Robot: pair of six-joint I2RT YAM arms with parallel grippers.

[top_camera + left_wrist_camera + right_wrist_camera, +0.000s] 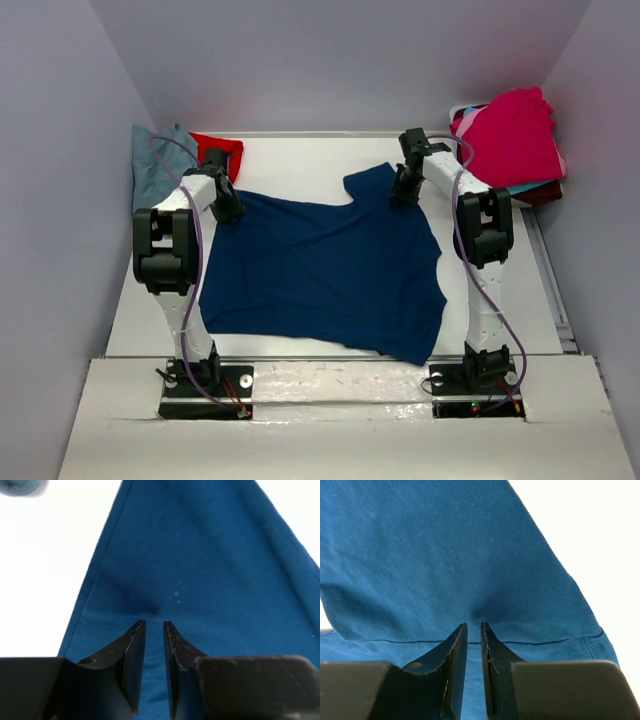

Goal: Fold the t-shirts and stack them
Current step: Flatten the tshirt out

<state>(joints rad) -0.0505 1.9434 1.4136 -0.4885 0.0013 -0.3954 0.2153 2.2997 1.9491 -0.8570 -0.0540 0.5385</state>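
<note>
While both arms reach out over the white surface [300, 160], I see the navy t-shirt [330, 270] lying spread and wrinkled across the middle of the top view, with one flap poking toward the upper centre of the frame. At the shirt's upper left corner sits the left gripper [228, 208], and the right gripper [402, 192] sits beside that upper flap. On the left wrist view the fingers [131, 650] are drawn almost together with only a thin slit between them, and the blue cloth puckers into a dark dimple right at their tips, so I read this gripper as still closing above the shirt. On the right wrist view the fingers [451, 655] are just as narrow, with the same pucker in the cloth just above a stitched hem line, and it is shut just above the shirt. A blue-grey t-shirt [155, 165] and a red t-shirt [220, 150] lie bunched in the upper left of the frame, touching each other. A magenta t-shirt [515, 135] tops a heap in the upper right, well apart from the navy one.
</note>
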